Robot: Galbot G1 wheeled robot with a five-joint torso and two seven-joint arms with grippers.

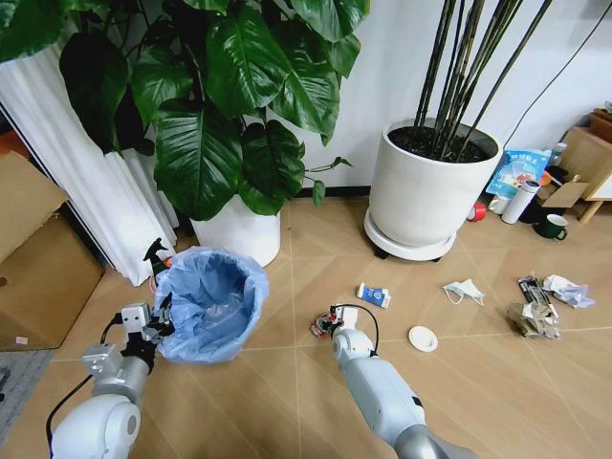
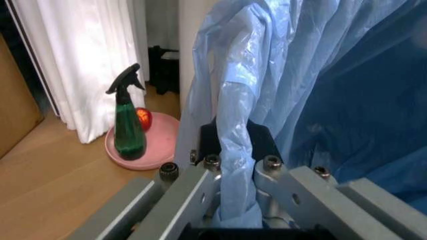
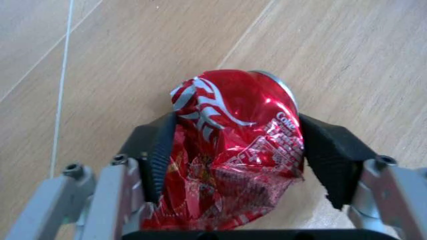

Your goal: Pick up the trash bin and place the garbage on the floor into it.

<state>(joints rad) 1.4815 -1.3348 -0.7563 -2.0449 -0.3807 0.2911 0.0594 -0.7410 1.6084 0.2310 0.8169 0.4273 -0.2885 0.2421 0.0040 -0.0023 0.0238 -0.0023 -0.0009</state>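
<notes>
The trash bin (image 1: 215, 301), lined with a crinkly light-blue bag, stands on the floor at the left. My left gripper (image 1: 159, 319) is shut on its near rim; the left wrist view shows the fingers (image 2: 261, 142) pinching the bag-covered rim (image 2: 233, 120). My right gripper (image 1: 327, 323) is down at the floor, closing on a crushed red can (image 3: 233, 150) between both pads (image 3: 160, 155). More garbage lies to the right: a blue-white carton (image 1: 374, 295), a white disc (image 1: 423, 338), a face mask (image 1: 465, 290), dark wrappers (image 1: 534, 316) and crumpled white paper (image 1: 568, 290).
Two big white plant pots (image 1: 247, 231) (image 1: 426, 186) stand behind. A green spray bottle (image 2: 129, 130) on a pink tray (image 2: 157, 145) sits by the white curtain (image 1: 91, 182). A cardboard box (image 1: 38, 258) is at the left; a mug (image 1: 553, 227), bottle (image 1: 521, 201) and blue bag (image 1: 516, 170) are far right.
</notes>
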